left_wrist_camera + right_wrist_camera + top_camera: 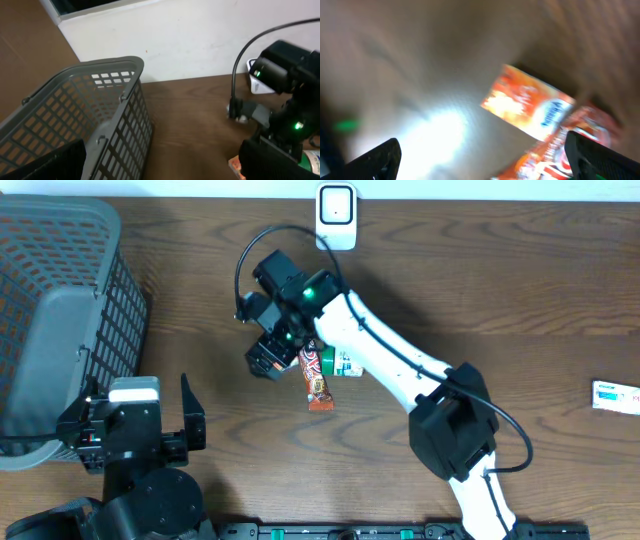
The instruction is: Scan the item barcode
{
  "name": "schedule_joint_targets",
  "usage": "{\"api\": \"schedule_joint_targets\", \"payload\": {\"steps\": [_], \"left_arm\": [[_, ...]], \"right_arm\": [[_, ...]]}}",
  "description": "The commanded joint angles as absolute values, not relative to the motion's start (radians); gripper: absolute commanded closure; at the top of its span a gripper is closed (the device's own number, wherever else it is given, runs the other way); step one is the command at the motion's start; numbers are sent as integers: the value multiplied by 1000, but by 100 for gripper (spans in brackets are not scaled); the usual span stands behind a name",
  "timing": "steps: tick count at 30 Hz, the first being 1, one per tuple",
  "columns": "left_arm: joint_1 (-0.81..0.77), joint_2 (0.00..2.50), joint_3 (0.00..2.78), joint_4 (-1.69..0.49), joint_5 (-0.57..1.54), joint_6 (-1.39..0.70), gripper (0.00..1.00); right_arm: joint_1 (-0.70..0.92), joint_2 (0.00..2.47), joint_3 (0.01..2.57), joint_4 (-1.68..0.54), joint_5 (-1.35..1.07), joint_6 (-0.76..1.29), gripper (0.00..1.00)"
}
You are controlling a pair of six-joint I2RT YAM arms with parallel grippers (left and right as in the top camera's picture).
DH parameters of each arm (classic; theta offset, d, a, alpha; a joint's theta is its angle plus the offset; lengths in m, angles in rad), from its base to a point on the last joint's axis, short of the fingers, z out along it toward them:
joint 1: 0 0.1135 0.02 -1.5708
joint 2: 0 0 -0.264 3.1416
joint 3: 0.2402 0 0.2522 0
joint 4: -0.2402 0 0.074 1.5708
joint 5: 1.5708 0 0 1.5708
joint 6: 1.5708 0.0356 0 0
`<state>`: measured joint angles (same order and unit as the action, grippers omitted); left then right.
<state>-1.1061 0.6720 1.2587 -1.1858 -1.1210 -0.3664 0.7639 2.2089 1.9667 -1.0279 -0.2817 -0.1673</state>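
Right jaws: wide apart, pointing down at the brown wooden desk (520,300), with nothing clamped between them.
Item: the flat orange plastic snack packet (317,380) with red and white print lies on the desk just beside the right jaws. In the right wrist view it is blurred, ahead of the two tips.
Contact: I cannot tell if the right jaws touch the packet.
Container: a small green and white container (347,365) lies against the packet, on the side away from the right jaws.
Scanner: the white square barcode scanner (336,215) stands well apart from the right jaws.
Left jaws: apart and empty, near the grey plastic mesh basket (60,310).
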Motion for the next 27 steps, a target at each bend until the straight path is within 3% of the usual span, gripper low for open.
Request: {"api": "schedule_joint_targets", "payload": {"steps": [1,14,20,27], "left_arm": [[-1103,669,1261,-1189,-1126,-372,2],[-1103,669,1261,-1189,-1126,-372,2],[-1103,669,1261,-1189,-1126,-372,2],[-1103,669,1261,-1189,-1126,-372,2]], "right_arm": [[804,2203,1918,-1031,-12,-210,1],[921,2203,1787,-1061,253,73,1],[942,2203,1782,-1135,232,287,1],[950,2203,1777,-1138,167,470,20]]}}
